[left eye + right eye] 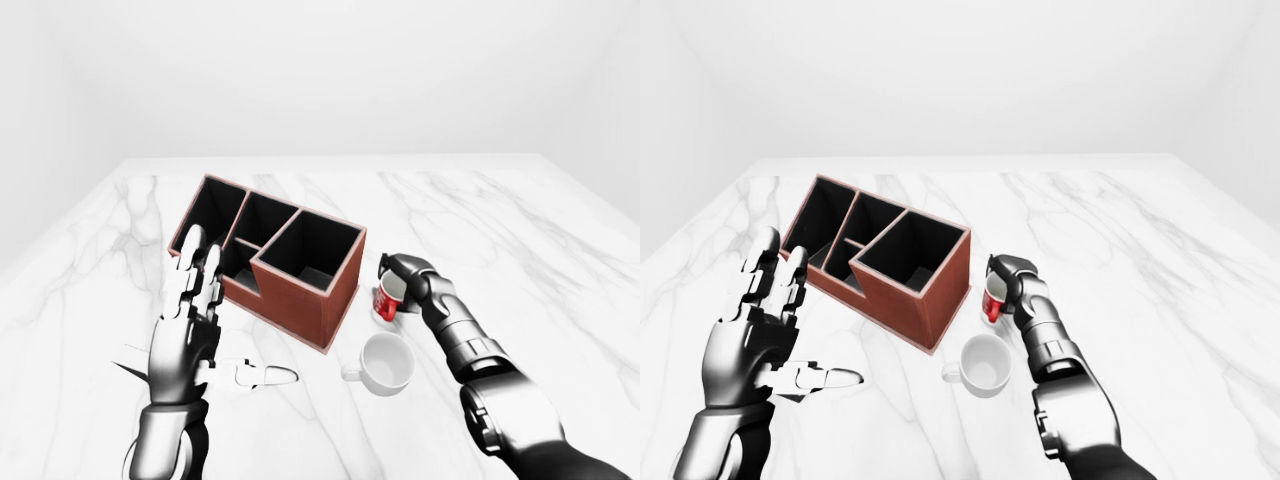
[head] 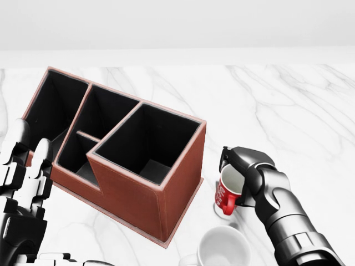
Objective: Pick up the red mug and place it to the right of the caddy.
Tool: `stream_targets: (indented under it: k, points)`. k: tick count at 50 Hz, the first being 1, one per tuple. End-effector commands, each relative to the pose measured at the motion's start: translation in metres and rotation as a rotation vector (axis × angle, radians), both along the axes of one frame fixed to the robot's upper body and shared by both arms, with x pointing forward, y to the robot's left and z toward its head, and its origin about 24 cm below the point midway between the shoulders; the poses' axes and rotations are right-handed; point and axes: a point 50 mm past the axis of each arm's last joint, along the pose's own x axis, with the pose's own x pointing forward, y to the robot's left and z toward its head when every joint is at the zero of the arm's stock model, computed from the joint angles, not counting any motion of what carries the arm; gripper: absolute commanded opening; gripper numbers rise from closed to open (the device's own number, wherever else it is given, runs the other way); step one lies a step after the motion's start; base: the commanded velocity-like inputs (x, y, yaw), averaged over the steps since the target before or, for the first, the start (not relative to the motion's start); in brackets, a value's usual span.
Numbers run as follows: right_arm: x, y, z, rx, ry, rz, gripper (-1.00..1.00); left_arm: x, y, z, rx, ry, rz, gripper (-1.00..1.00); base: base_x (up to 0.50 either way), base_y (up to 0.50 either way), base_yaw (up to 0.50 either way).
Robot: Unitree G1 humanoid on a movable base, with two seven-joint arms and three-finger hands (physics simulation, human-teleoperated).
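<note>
Left hand [image 1: 185, 330] raised with fingers spread, holding nothing, in front of the caddy's left part; red mug [image 2: 227, 191] sits just right of the caddy, upright axis slightly tilted, right hand [image 2: 247, 169] clamped over its rim, white mug [image 2: 222, 246] close below.

A white mug [image 1: 384, 364] stands upright on the tabletop [image 1: 520, 230], in the lower middle of the left-eye view, and its handle points to the view's left. The tabletop is of white marble with thin grey veins. Behind its far edge there is only a plain pale wall [image 1: 330, 70], which fills the top of the eye views.
</note>
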Motion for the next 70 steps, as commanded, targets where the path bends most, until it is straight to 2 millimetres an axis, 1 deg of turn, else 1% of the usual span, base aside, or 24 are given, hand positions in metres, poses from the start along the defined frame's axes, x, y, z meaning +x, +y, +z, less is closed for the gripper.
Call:
stream_targets:
  k: [1, 25, 32, 40, 41, 42, 43, 44, 45, 53, 61, 70]
  points:
    - [0.001, 0.0, -0.004, 0.036, -0.011, -0.032, -1.0, 0.0, 0.0, 0.0, 0.0, 0.0, -0.001, 1.0, 0.0, 0.0, 0.0]
    - [-0.005, 0.002, -0.019, 0.035, 0.012, -0.063, -1.0, -0.001, 0.0, 0.001, -0.002, -0.005, -0.004, 1.0, 0.0, 0.0, 0.0]
    - [-0.003, 0.004, -0.017, 0.034, 0.011, -0.053, -1.0, -0.001, 0.0, 0.001, -0.002, -0.005, -0.006, 1.0, 0.0, 0.0, 0.0]
    - [-0.004, 0.003, -0.02, 0.032, 0.014, -0.061, -1.0, -0.003, 0.001, 0.004, -0.003, -0.019, -0.004, 1.0, 0.0, 0.0, 0.0]
    - [-0.004, 0.003, -0.019, 0.032, 0.011, -0.062, -0.94, -0.003, 0.0, 0.004, -0.003, -0.02, -0.004, 1.0, 0.0, 0.0, 0.0]
    - [-0.003, 0.003, -0.018, 0.032, 0.01, -0.063, -0.69, -0.003, 0.0, 0.005, -0.002, -0.021, -0.004, 1.0, 0.0, 0.0, 0.0]
    - [-0.003, 0.002, -0.017, 0.032, 0.008, -0.063, -0.16, -0.003, 0.0, 0.005, -0.002, -0.022, -0.004, 1.0, 0.0, 0.0, 0.0]
    - [-0.002, 0.002, -0.016, 0.031, 0.006, -0.062, 0.13, -0.003, 0.0, 0.005, -0.003, -0.02, -0.005, 1.0, 0.0, 0.0, 0.0]
    - [-0.002, 0.001, -0.016, 0.03, 0.002, -0.064, 1.0, -0.003, 0.0, 0.005, -0.002, -0.021, -0.005, 1.0, 0.0, 0.0, 0.0]
    - [-0.005, -0.004, -0.019, 0.023, 0.011, -0.072, 1.0, -0.003, -0.001, 0.005, -0.001, -0.021, -0.008, 1.0, 0.0, 0.0, 0.0]
    - [-0.006, -0.006, -0.019, 0.015, 0.009, -0.068, 1.0, -0.004, -0.001, 0.007, -0.001, -0.028, -0.008, 1.0, 0.0, 0.0, 0.0]
    - [-0.007, -0.013, -0.019, 0.011, 0.009, -0.084, 1.0, -0.004, -0.002, 0.006, -0.002, -0.025, -0.011, 1.0, 0.0, 0.0, 0.0]
